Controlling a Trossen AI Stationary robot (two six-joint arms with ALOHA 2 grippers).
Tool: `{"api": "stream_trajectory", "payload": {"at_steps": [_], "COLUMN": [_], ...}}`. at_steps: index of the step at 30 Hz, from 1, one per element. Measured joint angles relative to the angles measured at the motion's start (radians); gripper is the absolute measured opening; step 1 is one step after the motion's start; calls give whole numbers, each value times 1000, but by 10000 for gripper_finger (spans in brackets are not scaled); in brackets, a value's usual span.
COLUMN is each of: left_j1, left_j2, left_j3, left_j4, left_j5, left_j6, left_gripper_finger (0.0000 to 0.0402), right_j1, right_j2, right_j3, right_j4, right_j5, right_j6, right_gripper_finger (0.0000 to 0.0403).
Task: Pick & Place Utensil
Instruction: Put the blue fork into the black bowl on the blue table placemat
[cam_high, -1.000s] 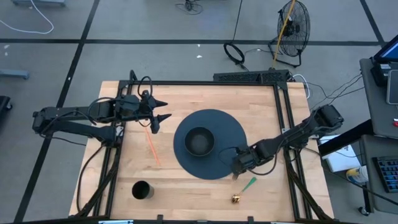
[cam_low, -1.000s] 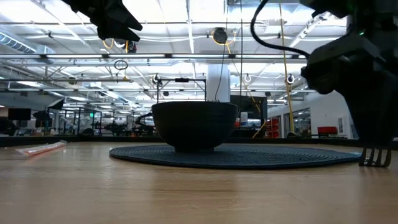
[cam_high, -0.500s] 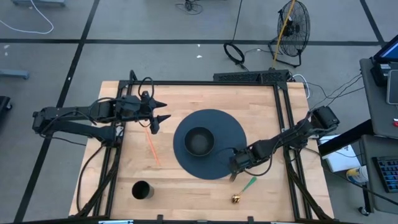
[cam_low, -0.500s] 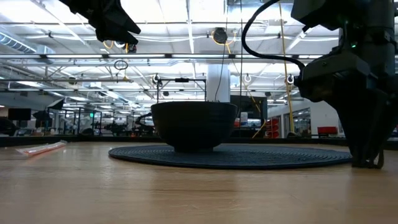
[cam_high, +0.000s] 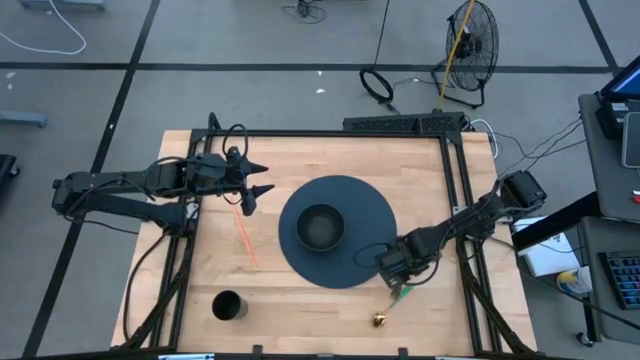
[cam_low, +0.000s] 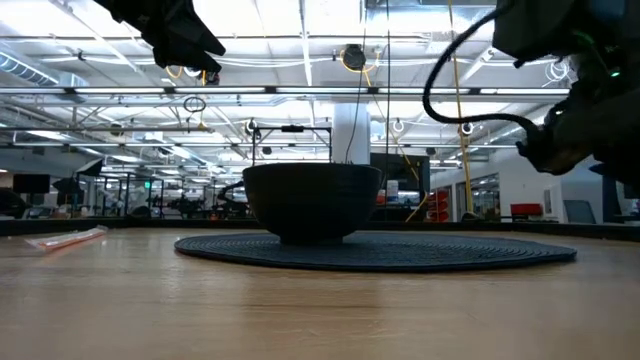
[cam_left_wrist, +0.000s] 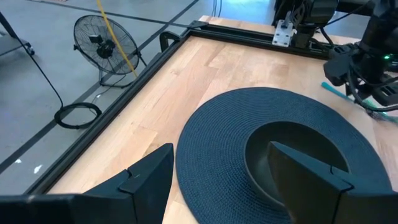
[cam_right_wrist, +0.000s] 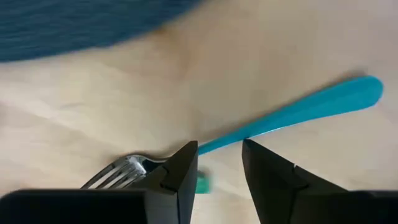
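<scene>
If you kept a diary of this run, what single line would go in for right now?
right gripper: holding teal-handled fork | fork: held just over table beside mat | left gripper: waiting, open

Teal-handled metal fork (cam_right_wrist: 273, 118) held in the right gripper over the wood beside the dark mat (cam_right_wrist: 93, 25).

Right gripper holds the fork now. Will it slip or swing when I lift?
The fork looks stiff and light. Its glossy teal handle may slip. It is already gripped, not lying loose on the table. The right gripper holds it near the neck, so the handle may droop.
</scene>
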Motion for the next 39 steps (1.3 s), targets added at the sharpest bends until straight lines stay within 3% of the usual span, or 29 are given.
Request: {"api": "stream_trajectory", "payload": {"at_steps": [8,13,22,30,39], "left_j1": [0,-5,-25,-26,-26], "left_j2": [0,0,0,0,0], "left_j3": [0,0,0,0,0], "left_j4": [-1,-2,-2,-3,-5], "left_j5": [0,0,0,0,0], "left_j6": [-25,-27,-25,-25,-24], "left_gripper_finger": [266,266,266,266,266], "right_j1": [-28,-30,-27,-30,-20], "right_j2": [-11,-71,-155,-155,-155], "right_j3": [-3,-6,-5,-34,-95], "right_j4": [-61,-50,-65,-85,35], "right_j5": [26,147,232,256,227], "right_j6": [-50,-30,30,79,100], "right_gripper_finger": [120,120,120,120,103]}}
